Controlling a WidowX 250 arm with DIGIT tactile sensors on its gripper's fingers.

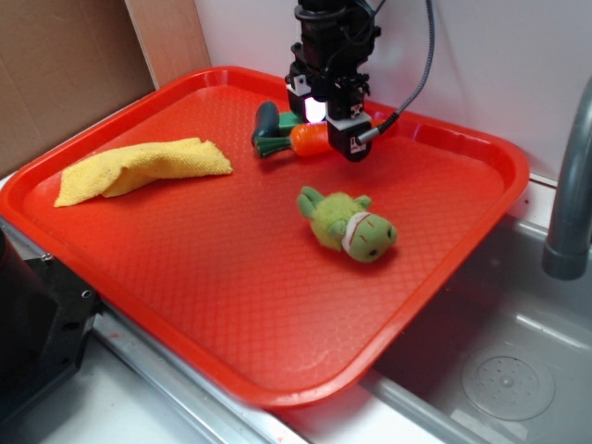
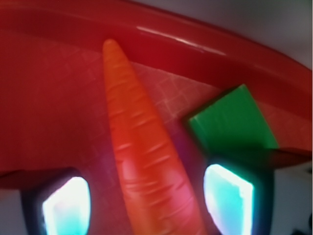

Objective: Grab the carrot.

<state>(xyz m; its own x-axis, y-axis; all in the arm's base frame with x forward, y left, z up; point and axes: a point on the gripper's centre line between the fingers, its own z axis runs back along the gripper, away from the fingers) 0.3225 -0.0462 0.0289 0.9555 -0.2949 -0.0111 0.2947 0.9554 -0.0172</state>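
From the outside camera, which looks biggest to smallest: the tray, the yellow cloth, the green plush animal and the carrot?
1. Red tray, by far the largest.
2. Yellow cloth.
3. Green plush animal.
4. Carrot, though the gripper hides part of it, so its place against the plush is unsure.

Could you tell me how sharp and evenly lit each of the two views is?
Exterior view: sharp and evenly lit, with soft sheen on the tray rim. Wrist view: close and soft, the carrot blurred toward the bottom, a glare streak on the tray rim, and the gripper pads glowing overexposed cyan-white either side of the carrot.
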